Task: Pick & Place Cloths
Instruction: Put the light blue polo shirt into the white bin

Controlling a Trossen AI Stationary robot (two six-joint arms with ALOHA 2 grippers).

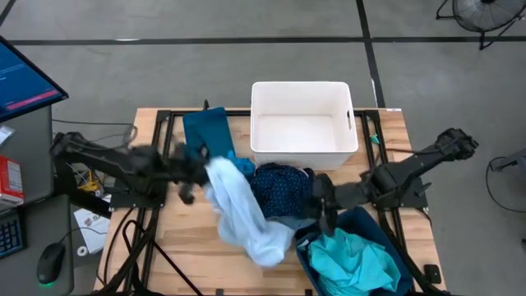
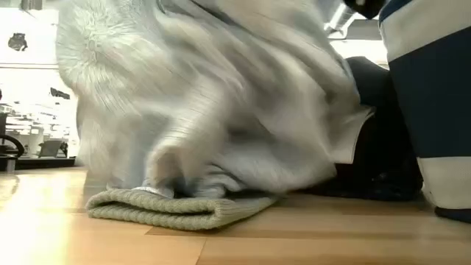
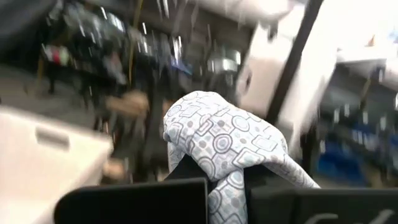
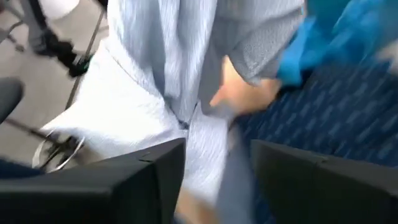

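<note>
Tabletop: left fingers (image 3: 217, 199) pinch pale blue-grey cloth (image 1: 242, 210).

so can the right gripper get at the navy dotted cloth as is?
Probably yes: the right gripper sits open right at the navy dotted cloth, whose near edge lies uncovered; the pale cloth drapes only its left side.

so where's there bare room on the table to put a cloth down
Bare wood lies left of the pale blue-grey cloth, towards the near edge, and the white rigid plastic tub is empty. The middle is crowded: navy dotted cloth, both pincers, and the navy fabric bin holding turquoise cloth.
</note>
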